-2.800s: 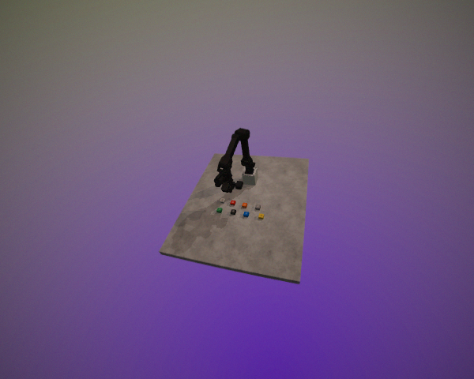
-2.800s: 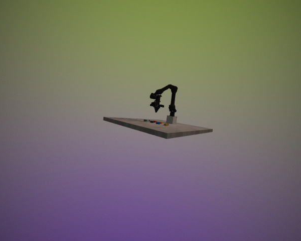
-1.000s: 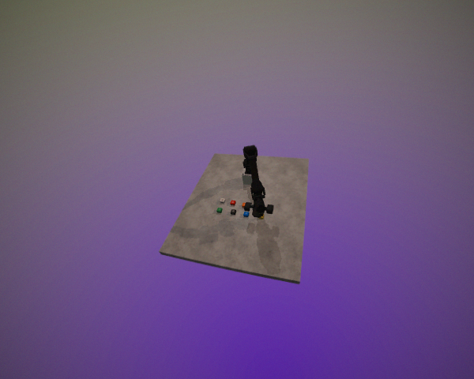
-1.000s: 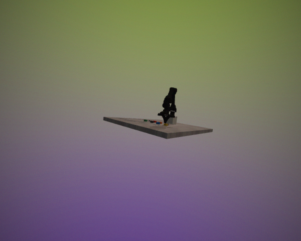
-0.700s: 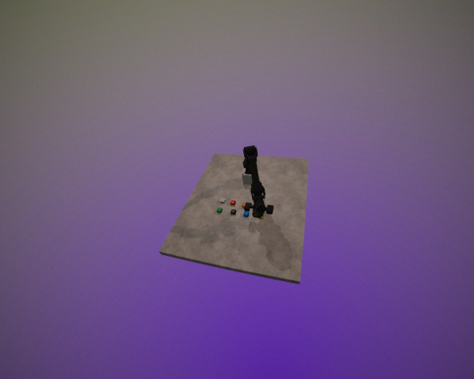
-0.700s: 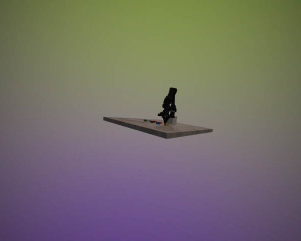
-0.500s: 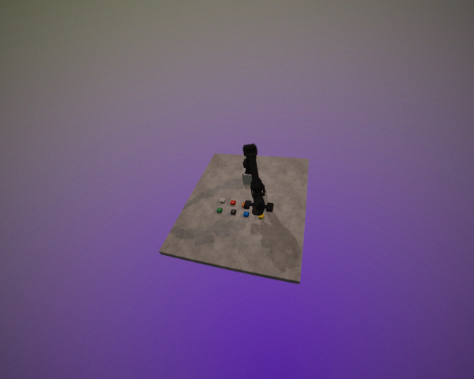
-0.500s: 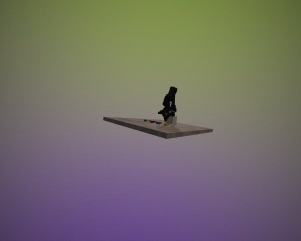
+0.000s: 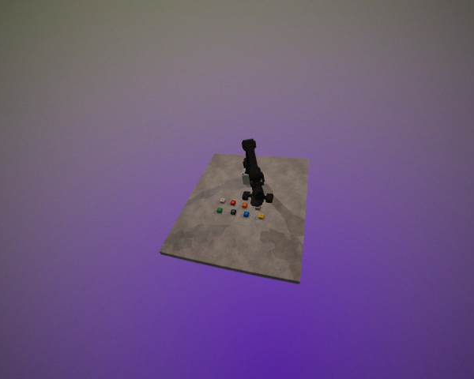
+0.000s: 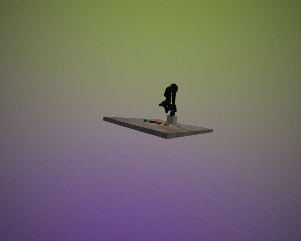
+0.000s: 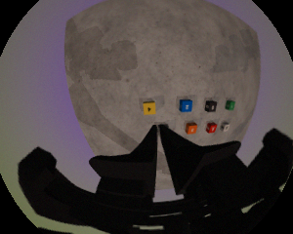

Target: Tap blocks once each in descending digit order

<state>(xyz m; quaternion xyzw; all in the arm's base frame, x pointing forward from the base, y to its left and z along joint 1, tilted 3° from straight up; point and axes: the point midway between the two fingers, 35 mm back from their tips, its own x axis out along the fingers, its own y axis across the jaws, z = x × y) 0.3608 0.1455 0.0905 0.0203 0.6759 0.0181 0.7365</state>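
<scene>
Eight blocks lie in two rows. One row has the yellow block (image 9: pixel 261 215) (image 10: pixel 166 124) (image 11: pixel 149 108), blue block (image 9: pixel 246 214) (image 10: pixel 158 123) (image 11: pixel 186 105), black block (image 9: pixel 233 212) (image 11: pixel 211 105) and green block (image 9: pixel 219 210) (image 10: pixel 145 120) (image 11: pixel 230 104). The other has the orange block (image 9: pixel 244 204) (image 11: pixel 191 128), red block (image 9: pixel 232 202) (image 11: pixel 211 128), white block (image 9: pixel 222 200) (image 11: pixel 226 127) and a greyish block (image 9: pixel 257 208), mostly hidden by the gripper. The yellow digit resembles a 4; the others are too small to read surely. My gripper (image 10: pixel 166 112) (image 11: pixel 157 128) is shut, empty, above the table near the greyish block.
The grey stone-like table (image 9: pixel 229 253) (image 10: pixel 189 127) (image 11: pixel 171 58) carries the blocks and the arm. The arm's pale base box (image 9: pixel 245 178) (image 10: pixel 171 120) stands behind the block rows. The arm's shadow falls across the table.
</scene>
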